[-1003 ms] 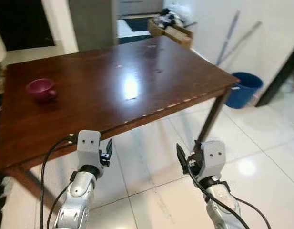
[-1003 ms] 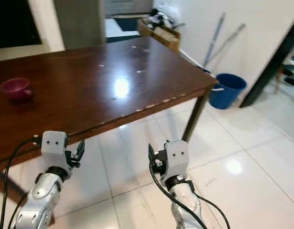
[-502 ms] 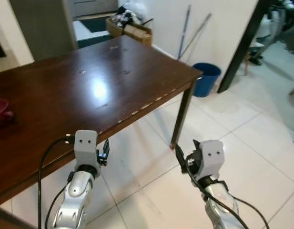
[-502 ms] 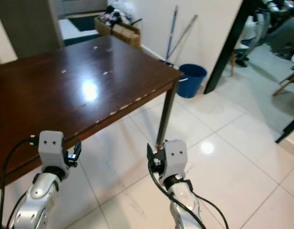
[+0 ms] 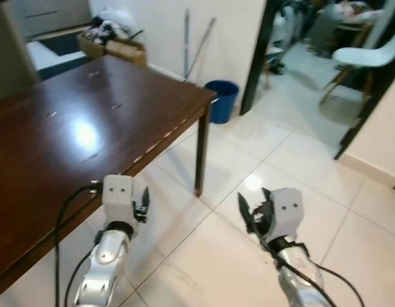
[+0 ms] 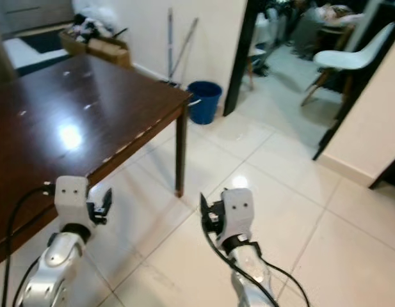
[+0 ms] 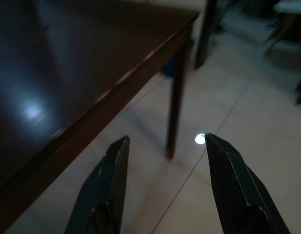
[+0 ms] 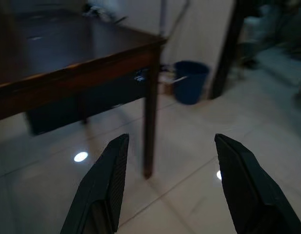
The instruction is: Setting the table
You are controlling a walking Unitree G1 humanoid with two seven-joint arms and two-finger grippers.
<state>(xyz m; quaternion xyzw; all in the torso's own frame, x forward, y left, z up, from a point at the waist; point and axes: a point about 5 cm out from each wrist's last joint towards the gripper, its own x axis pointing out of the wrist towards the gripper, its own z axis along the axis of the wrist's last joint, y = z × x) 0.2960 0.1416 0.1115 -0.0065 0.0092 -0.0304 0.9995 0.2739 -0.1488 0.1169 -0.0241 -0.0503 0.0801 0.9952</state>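
Apparently between fetches, the left gripper [image 5: 141, 203] and right gripper [image 5: 253, 212] hang open and empty beside the dark table [image 5: 69, 121]; next it must find tableware to carry over.

One dark brown wooden table [image 5: 69, 128] with a glossy top stands at about ten o'clock; one of its legs [image 5: 199, 153], at its near corner, is in sight. One round blue plastic bucket [image 5: 221, 100] sits on the floor at twelve o'clock, just past that corner. Two long thin poles [image 5: 196, 45] lean against the white wall at twelve o'clock. One cardboard box [image 5: 114, 45] heaped with mixed items stands at eleven o'clock behind the table. One white moulded chair [image 5: 370, 57] on wooden legs shows at two o'clock in the further room. Two silver robot arms reach forward at six o'clock, each ending in two black fingers spread apart: one left gripper [image 7: 165, 187] and one right gripper [image 8: 172, 187].
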